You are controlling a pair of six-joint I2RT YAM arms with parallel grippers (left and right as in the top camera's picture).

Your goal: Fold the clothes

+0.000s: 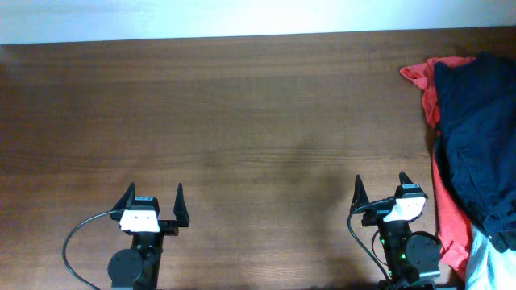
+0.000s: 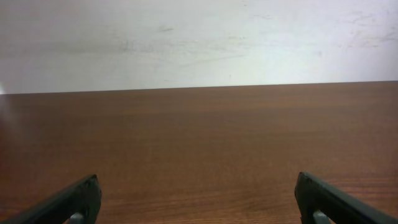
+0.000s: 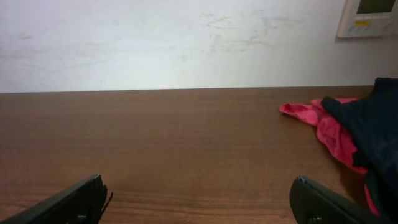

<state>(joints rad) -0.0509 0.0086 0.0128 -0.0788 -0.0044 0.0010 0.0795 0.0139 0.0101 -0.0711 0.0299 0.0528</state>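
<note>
The clothes, dark navy fabric (image 1: 480,137), lie crumpled at the table's right edge on top of a red garment (image 1: 448,219). The right wrist view shows the navy fabric (image 3: 376,121) to the right, with the red garment (image 3: 323,127) under it. My left gripper (image 1: 154,193) stands open near the front edge at the left, far from the pile, with only bare wood between its fingers (image 2: 197,182). Near the front edge, just left of the pile, my right gripper (image 1: 380,184) is open too and holds nothing (image 3: 197,182).
The brown wooden table (image 1: 242,121) runs back to a white wall. A white cloth (image 1: 493,262) shows at the bottom right corner beside the right arm's base. A wall control panel (image 3: 368,15) hangs behind the table.
</note>
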